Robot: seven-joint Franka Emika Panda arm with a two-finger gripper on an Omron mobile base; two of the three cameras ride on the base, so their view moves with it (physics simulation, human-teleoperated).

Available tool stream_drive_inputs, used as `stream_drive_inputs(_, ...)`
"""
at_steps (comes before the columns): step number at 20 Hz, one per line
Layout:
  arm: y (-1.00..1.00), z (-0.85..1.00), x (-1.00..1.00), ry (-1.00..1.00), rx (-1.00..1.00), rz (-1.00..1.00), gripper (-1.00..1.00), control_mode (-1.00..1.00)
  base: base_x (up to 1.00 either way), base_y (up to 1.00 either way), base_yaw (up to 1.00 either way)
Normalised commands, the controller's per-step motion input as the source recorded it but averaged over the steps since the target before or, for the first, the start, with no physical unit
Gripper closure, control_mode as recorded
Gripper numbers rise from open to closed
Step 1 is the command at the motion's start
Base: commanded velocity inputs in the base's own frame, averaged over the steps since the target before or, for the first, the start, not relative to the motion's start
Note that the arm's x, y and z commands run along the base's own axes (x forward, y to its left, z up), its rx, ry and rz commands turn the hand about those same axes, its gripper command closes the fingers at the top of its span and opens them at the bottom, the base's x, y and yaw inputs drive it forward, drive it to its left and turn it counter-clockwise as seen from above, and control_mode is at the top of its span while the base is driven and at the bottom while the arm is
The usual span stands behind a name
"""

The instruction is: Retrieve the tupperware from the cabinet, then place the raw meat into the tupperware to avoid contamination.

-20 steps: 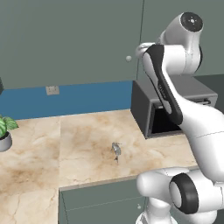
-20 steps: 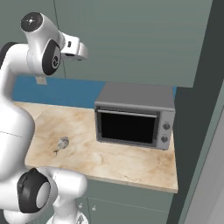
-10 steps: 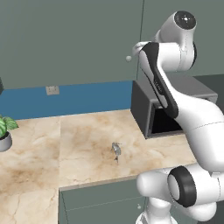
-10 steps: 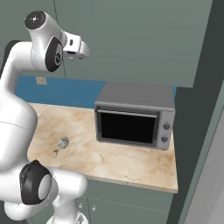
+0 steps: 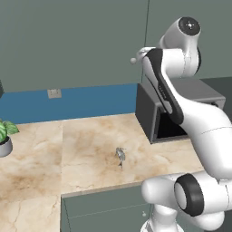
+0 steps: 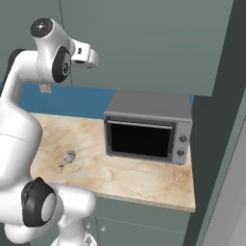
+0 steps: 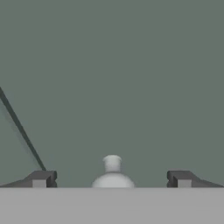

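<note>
Cabinet point(image 7: 131, 65) door shut, its knob point(image 7: 112, 164) between the wide-spread jaws.

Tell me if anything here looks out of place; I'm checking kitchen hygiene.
The raw meat lies bare on the marble counter, left of the microwave, in no container. The cabinet doors look shut. Nothing looks spilled or damaged.

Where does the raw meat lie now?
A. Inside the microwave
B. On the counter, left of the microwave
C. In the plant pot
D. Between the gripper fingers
B: the meat lies on the bare counter, apart from the microwave on its right.
</note>
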Motion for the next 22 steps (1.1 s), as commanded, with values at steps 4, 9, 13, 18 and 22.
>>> stream_drive_inputs(4, 0.00, 0.05, 0.41, 0.00, -0.03, 0.01, -1.00, -1.00, 0.00, 0.00, 0.00)
stream_drive_inputs(9, 0.00, 0.12, 0.39, 0.00, -0.04, 0.00, -1.00, -1.00, 0.00, 0.00, 0.00)
stream_drive_inputs(13, 0.06, 0.00, 0.36, -0.01, -0.01, 0.00, 1.00, -1.00, 0.00, 0.00, 0.00)
stream_drive_inputs(18, 0.04, 0.00, 0.28, -0.10, 0.00, 0.00, 1.00, -1.00, 0.00, 0.00, 0.00)
stream_drive_inputs(22, 0.00, 0.00, 0.14, -0.15, 0.00, 0.00, 1.00, -1.00, 0.00, 0.00, 0.00)
